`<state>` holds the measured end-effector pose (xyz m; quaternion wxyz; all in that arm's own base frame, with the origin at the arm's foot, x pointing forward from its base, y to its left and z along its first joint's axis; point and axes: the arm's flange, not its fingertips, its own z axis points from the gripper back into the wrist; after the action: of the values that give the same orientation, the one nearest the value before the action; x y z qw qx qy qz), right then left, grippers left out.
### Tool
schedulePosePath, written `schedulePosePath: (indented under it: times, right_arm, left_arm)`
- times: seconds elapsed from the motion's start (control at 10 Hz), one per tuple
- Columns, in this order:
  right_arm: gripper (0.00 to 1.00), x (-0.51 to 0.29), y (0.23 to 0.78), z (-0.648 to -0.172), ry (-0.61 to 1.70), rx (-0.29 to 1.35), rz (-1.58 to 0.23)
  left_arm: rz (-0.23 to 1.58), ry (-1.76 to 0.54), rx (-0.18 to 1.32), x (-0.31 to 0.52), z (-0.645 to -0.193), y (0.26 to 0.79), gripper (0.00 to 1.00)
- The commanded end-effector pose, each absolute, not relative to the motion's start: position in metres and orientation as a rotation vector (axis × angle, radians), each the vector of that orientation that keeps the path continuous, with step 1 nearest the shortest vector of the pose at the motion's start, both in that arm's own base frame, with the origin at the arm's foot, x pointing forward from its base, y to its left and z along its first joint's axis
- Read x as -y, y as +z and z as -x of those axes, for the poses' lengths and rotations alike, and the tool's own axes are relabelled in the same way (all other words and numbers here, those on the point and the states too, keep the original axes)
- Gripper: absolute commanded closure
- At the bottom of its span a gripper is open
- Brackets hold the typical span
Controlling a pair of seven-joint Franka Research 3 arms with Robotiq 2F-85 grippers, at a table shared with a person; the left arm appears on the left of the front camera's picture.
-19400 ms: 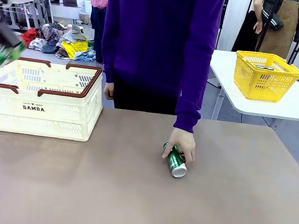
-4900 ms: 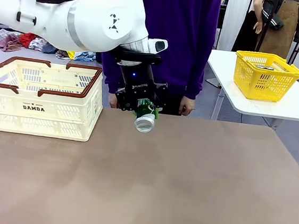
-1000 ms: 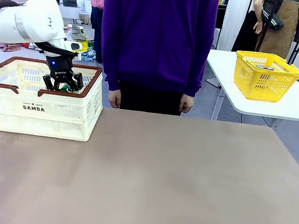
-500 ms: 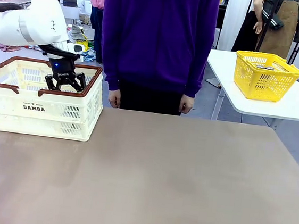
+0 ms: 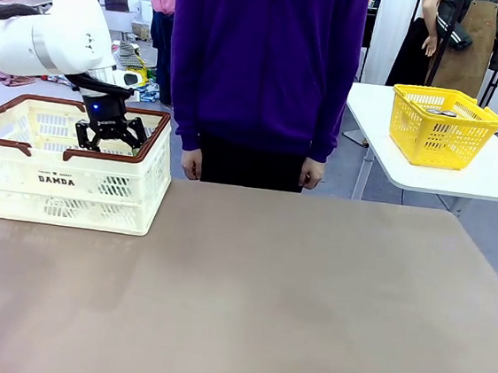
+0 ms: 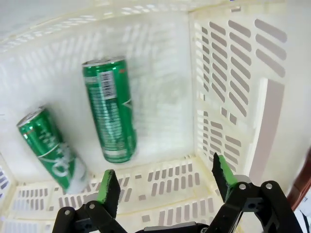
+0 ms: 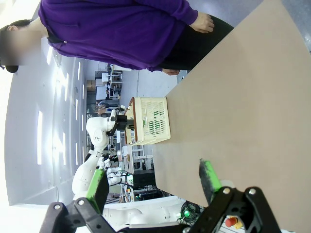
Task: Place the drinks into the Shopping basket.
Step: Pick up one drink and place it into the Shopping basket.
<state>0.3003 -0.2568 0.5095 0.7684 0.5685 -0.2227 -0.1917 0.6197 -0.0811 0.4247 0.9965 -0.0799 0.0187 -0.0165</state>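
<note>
Left jaws apart; both cans (image 6: 111,116) flat

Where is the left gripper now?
In the front view, left side: the left gripper hangs open over the Shopping basket, above two green cans lying on its floor.

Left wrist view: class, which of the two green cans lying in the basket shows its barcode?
The middle can, barcode facing up near its top end. The corner can, at picture left, shows white lettering instead.
</note>
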Motion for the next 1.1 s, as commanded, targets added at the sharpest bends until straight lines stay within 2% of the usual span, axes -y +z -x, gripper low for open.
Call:
schedulePosePath:
  times: [0.0,0.2,0.5,0.6,0.7,0.9,1.0]
  right_arm:
    - [0.00,0.257,0.511,-0.301,-0.394,0.503,-1.244]
    - [0.00,0.257,0.511,-0.301,-0.394,0.503,-1.244]
    - [0.00,0.257,0.511,-0.301,-0.394,0.503,-1.244]
    - [0.00,0.257,0.511,-0.301,-0.394,0.503,-1.244]
    - [0.00,0.257,0.511,-0.301,-0.394,0.503,-1.244]
    - [0.00,0.257,0.511,-0.301,-0.394,0.503,-1.244]
    - [0.00,0.257,0.511,-0.301,-0.394,0.503,-1.244]
  left_arm:
    - [0.183,-0.030,-0.008,0.076,-0.616,0.434,0.00]
    - [0.315,-0.069,0.064,0.055,-0.601,0.468,0.00]
    - [0.703,-0.132,0.064,-0.003,-0.549,0.542,0.00]
    - [0.815,-0.095,0.098,-0.028,-0.533,0.562,0.00]
    - [0.894,-0.159,0.067,-0.061,-0.521,0.576,0.00]
    - [1.139,-0.273,-0.041,-0.138,-0.507,0.577,0.00]
    - [1.259,-0.264,-0.018,-0.175,-0.501,0.565,0.00]
